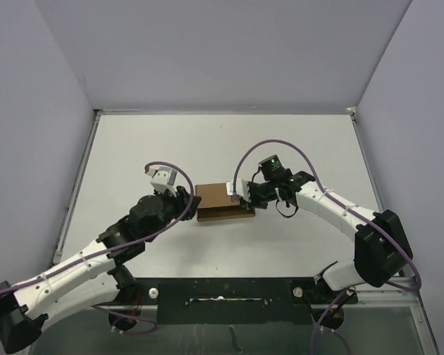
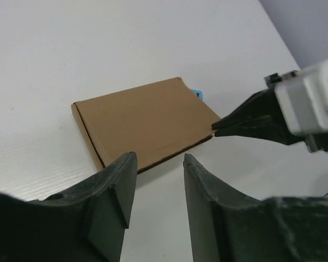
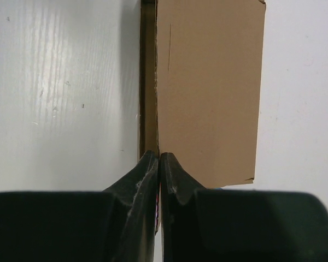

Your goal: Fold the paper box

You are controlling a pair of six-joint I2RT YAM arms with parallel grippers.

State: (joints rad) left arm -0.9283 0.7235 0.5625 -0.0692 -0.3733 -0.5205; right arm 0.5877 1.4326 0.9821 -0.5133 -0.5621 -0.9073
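Observation:
The paper box (image 1: pixel 223 201) is a slim brown cardboard box lying flat at the table's middle; it also shows in the left wrist view (image 2: pixel 147 123) and the right wrist view (image 3: pixel 208 93). My right gripper (image 1: pixel 246 198) is shut on the box's right edge, with the thin cardboard lid edge pinched between its jaws (image 3: pixel 159 158). Its black fingers (image 2: pixel 246 117) touch the box corner in the left wrist view. My left gripper (image 1: pixel 188 201) is open and empty (image 2: pixel 160 157), just off the box's left edge.
A bit of something blue peeks out at the box's right end. The white table (image 1: pixel 296 140) is bounded by a raised rim and grey walls. A black base bar (image 1: pixel 222 292) runs along the near edge.

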